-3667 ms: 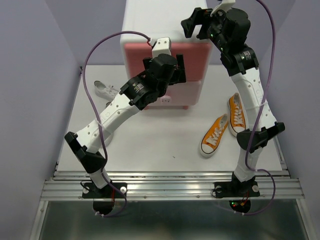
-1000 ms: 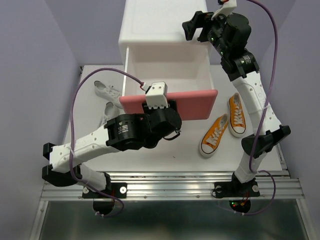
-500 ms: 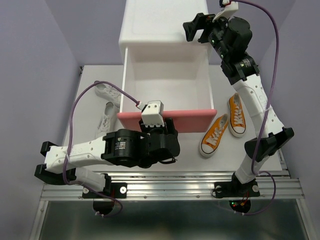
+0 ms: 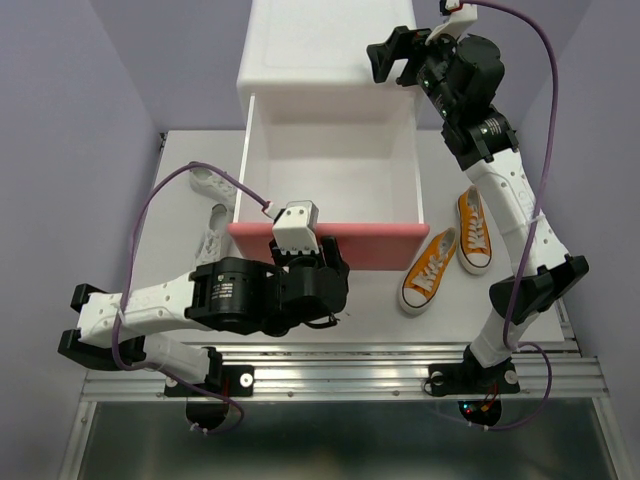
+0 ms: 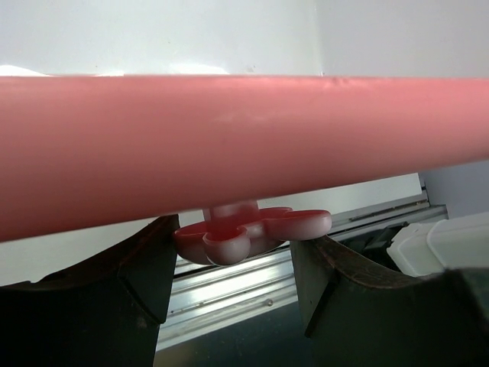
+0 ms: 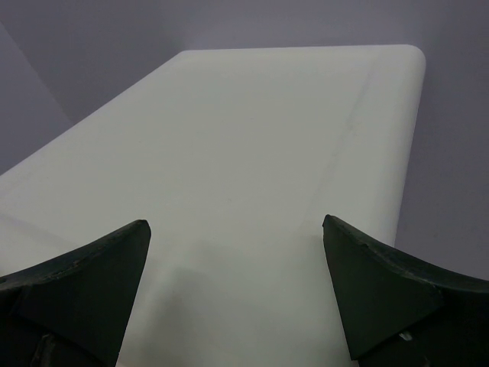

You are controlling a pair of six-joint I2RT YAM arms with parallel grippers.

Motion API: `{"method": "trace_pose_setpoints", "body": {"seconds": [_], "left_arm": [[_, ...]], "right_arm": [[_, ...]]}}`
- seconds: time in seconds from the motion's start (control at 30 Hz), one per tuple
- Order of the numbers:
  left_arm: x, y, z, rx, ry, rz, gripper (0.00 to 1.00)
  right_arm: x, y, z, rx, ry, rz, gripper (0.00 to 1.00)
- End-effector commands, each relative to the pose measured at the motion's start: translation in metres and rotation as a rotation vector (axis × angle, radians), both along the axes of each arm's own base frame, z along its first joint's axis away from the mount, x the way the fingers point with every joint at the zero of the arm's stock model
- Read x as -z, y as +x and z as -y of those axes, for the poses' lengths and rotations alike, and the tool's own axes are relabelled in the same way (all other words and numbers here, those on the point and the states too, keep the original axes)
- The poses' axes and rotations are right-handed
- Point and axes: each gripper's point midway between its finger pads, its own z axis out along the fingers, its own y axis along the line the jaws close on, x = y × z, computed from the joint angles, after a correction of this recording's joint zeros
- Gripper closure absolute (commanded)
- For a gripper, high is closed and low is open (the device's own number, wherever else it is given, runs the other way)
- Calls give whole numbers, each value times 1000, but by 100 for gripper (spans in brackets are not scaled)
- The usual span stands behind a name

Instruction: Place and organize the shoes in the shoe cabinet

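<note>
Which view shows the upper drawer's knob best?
Left wrist: the knob sits close up, clamped in the left gripper under the pink drawer front. In top external the left arm hides it. Right wrist shows only the cabinet's white top.

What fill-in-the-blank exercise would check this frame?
The left gripper is shut on the flower-shaped knob of the ___-fronted drawer.
That drawer, pulled out, holds ___ shoes.
The two orange canvas sneakers lie on the table on the robot's ___ side.
The right gripper hangs ___ above the white plastic shoe cabinet.
Missing: pink; no; right; open.
</note>
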Motion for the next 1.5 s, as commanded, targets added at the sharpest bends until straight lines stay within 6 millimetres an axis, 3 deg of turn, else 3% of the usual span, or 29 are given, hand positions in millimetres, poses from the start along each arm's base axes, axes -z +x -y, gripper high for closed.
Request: {"method": "trace_pose_setpoints", "body": {"seconds": [0.0, 0.07, 0.23, 0.47, 0.63, 0.83, 0.97, 1.2, 1.3, 1.37, 1.47], "left_arm": [[-9, -20, 3, 80, -50, -73, 51], [-10, -20, 4, 83, -48, -71, 40], [-14, -19, 5, 89, -46, -61, 27], [-22, -21, 5, 106, -61, -62, 1], [-33, -20, 3, 114, -80, -47, 1], [-62, -19, 9, 167, -86, 4, 1], [-88, -32, 15, 263, -127, 3, 1], [-107, -59, 31, 407, -197, -30, 1], [-129, -68, 40, 473, -263, -5, 1], [-148, -60, 35, 464, -272, 59, 1], [-161, -44, 32, 413, -240, 144, 1]], "right_arm": [[116, 15, -13, 0, -116, -338, 0], [115, 15, -13, 0, -114, -335, 0], [114, 15, -13, 0, -108, -332, 0], [113, 14, -12, 0, -109, -324, 0], [113, 14, -12, 0, -119, -318, 0], [110, 13, -10, -1, -131, -308, 0], [112, 16, -5, 30, -141, -307, 0], [112, 17, -4, 41, -147, -301, 0], [110, 18, -2, 49, -145, -294, 0], [108, 18, -2, 49, -142, -291, 0], [106, 17, -3, 47, -132, -291, 0]]}}
